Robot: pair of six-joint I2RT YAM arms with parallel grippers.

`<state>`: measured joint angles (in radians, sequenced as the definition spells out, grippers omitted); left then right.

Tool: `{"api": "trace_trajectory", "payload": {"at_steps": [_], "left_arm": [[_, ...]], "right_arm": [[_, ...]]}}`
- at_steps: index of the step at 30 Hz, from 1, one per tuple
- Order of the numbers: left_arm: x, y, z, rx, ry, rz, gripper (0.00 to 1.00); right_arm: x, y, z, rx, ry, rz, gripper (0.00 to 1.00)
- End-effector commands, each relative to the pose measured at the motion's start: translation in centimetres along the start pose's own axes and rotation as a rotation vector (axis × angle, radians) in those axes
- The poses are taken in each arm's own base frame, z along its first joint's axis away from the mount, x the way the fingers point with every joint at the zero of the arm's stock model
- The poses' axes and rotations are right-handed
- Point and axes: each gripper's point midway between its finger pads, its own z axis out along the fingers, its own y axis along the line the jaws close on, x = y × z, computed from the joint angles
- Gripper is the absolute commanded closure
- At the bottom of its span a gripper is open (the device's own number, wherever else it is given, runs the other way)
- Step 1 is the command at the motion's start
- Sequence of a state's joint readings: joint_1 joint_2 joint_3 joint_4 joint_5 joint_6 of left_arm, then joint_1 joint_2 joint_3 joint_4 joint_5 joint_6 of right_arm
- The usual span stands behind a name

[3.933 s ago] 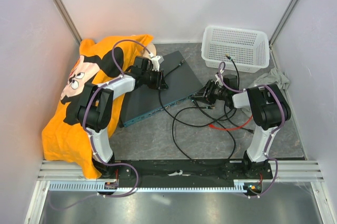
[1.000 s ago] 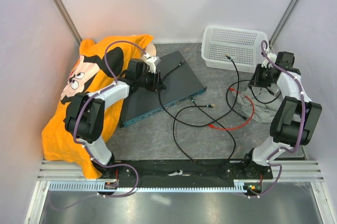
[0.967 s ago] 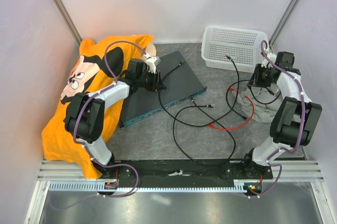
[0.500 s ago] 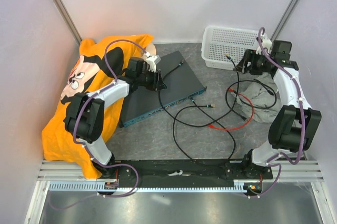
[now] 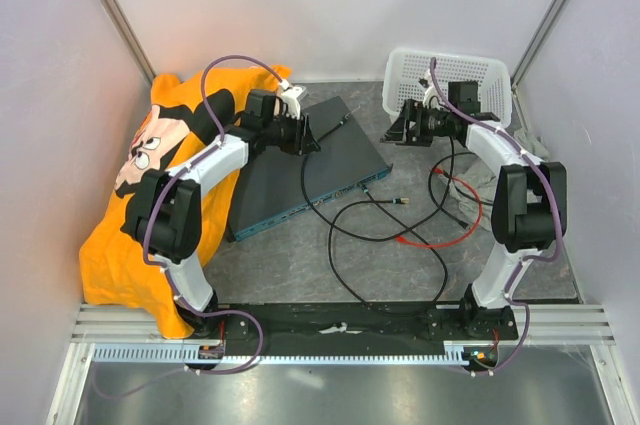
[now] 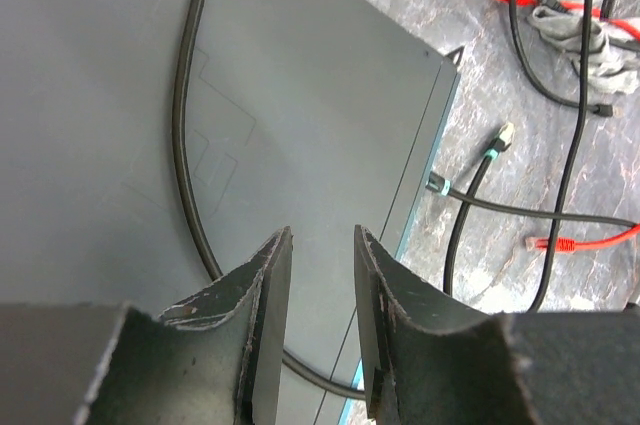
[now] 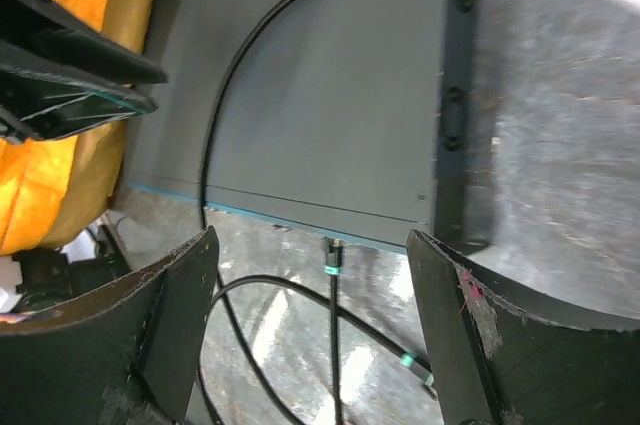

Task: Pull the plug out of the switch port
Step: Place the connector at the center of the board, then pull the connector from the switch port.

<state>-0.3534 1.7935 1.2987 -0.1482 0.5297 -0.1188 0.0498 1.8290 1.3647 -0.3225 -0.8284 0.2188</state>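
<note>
1. We see an orange cloth with a Mickey Mouse print (image 5: pixel 110 245) draped over the left side of the bench (image 5: pixel 300 265), from the rear corner down to the near edge.
2. A white mesh basket (image 5: pixel 480 70) stands at the rear right, against the back wall (image 5: pixel 330 5).
3. A red cable (image 5: pixel 440 242) curves across the right half of the mottled grey surface, crossed by black leads.
4. One loose black cable (image 5: pixel 403 202) ends in a free plug lying on the bench.
5. A crumpled grey rag (image 6: pixel 590 45) lies at the right, under cables.
6. An aluminium rail (image 5: pixel 330 353) runs along the near edge.
</note>
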Motion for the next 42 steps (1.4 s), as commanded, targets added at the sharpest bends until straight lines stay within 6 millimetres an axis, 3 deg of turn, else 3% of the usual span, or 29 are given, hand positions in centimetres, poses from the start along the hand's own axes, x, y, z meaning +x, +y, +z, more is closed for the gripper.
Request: {"api": "trace_trajectory", "payload": {"at_steps": [1,5,9,14,18,27,33,40,42], "left_arm": [[1.2,0.7,0.5,0.002,0.041,0.01,0.61],[3.6,1.3,1.0,-0.016,0.079,-0.052,0.61],[5.9,1.8,1.1,-0.036,0.115,-0.075,0.61],[8.2,2.5,1.2,-0.052,0.166,-0.083,0.61],[9.3,2.9,1.3,-0.07,0.186,-0.091,0.61],[10.1,3.4,1.0,-0.092,0.207,-0.07,0.61],[9.8,3.4,1.3,-0.085,0.205,-0.075,0.61],[9.9,3.4,1.8,-0.082,0.19,-0.1,0.61],[10.1,3.3,2.0,-0.069,0.192,-0.104,0.61]], "right_arm": [[-0.4,1.8,0.7,-0.068,-0.027,-0.006,0.16],[0.7,1.8,0.8,-0.089,0.0,0.012,0.17],[2.1,1.3,1.2,-0.086,0.028,0.06,0.26],[4.8,0.3,1.6,-0.073,0.062,0.155,0.28],[7.0,0.1,2.1,-0.115,0.119,0.223,0.34],[12.0,0.0,3.4,-0.165,0.229,0.298,0.37],[11.9,0.2,4.4,-0.19,0.092,0.371,0.39],[12.4,0.4,6.3,-0.194,0.061,0.405,0.41],[11.7,0.8,6.8,-0.228,0.028,0.428,0.41]]}}
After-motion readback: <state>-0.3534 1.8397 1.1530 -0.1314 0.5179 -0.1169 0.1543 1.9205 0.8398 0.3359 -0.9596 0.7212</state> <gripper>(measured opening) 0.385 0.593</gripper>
